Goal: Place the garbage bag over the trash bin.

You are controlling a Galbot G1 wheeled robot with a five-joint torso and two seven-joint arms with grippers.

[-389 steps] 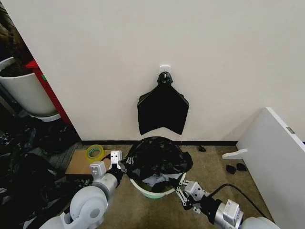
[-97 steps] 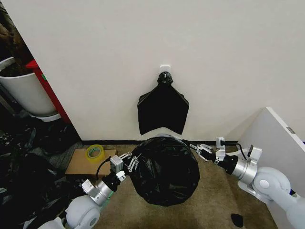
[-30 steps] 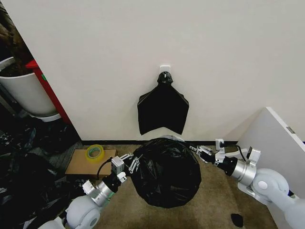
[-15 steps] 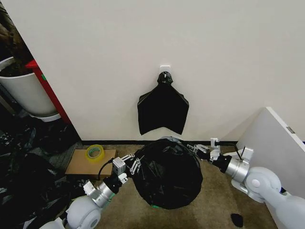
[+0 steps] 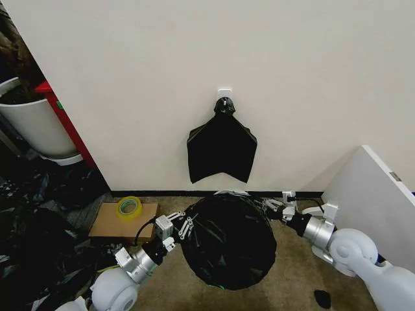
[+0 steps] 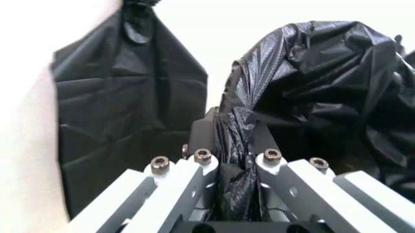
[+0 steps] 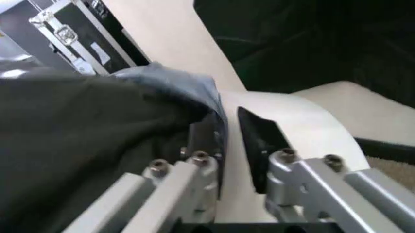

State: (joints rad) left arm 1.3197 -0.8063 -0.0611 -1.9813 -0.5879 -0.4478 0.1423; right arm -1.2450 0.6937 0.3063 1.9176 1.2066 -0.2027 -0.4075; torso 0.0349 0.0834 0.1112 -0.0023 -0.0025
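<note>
The garbage bag [image 5: 227,243] is a glossy, wrinkled black dome standing on the carpet at the foot of the wall. The trash bin is mostly hidden under it. My left gripper [image 5: 185,226] is at the bag's left side, shut on a gathered fold of the garbage bag [image 6: 236,145]. At the bag's upper right flank sits my right gripper [image 5: 271,206]. In the right wrist view its fingers [image 7: 261,141] stand apart with the white trash bin showing through the gap. Stretched grey bag film [image 7: 97,126] lies against the outer side of one finger.
A flat black bundle [image 5: 222,146] hangs from a wall hook above the bag. A yellow tape roll [image 5: 128,207] rests on cardboard [image 5: 107,225] at the left. Black sheeting [image 5: 32,240] and a large white tub [image 5: 29,123] sit farther left. A white panel [image 5: 376,214] stands at the right.
The bag has come lower and a little toward me. Both grippers have shifted with it, the right one closing in on the bag's side.
</note>
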